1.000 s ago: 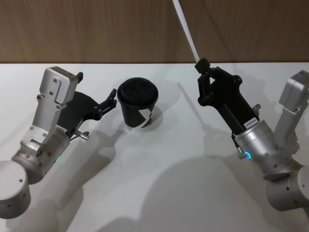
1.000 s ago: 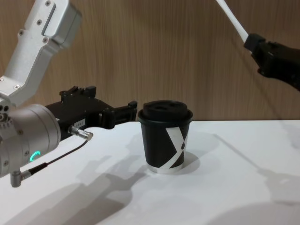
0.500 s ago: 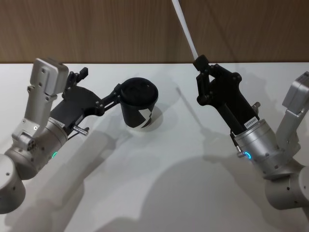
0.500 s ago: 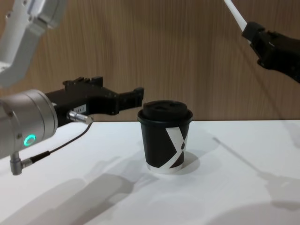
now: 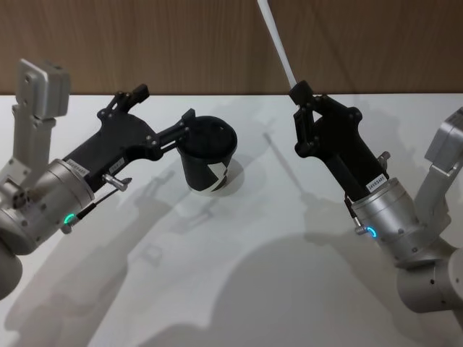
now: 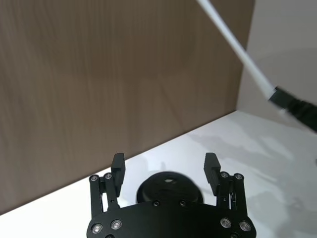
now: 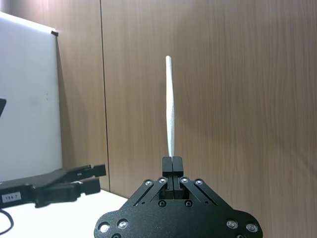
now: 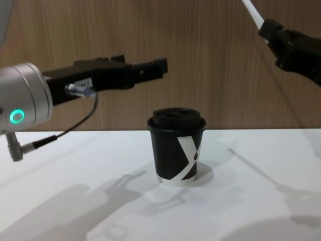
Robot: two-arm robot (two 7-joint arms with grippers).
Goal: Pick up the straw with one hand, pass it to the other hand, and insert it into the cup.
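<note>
The right hand [image 5: 299,95] pinches the straw [image 5: 278,43] by its lower end, so its long free length slants up over the table [image 5: 239,246], likely for the handover. The left hand [image 5: 165,103] hovers above the standing cup [image 5: 207,155], fingers spread and empty, seemingly ready to take it.

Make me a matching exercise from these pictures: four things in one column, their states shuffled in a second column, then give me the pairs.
1. straw
2. cup
3. left pincer
4. right pincer

A. open, in the air above the cup
B. shut on the straw's lower end
C. upright on the white table, lid on
D. slanting up, off the table

Pairs: 1-D, 2-C, 3-A, 4-B
</note>
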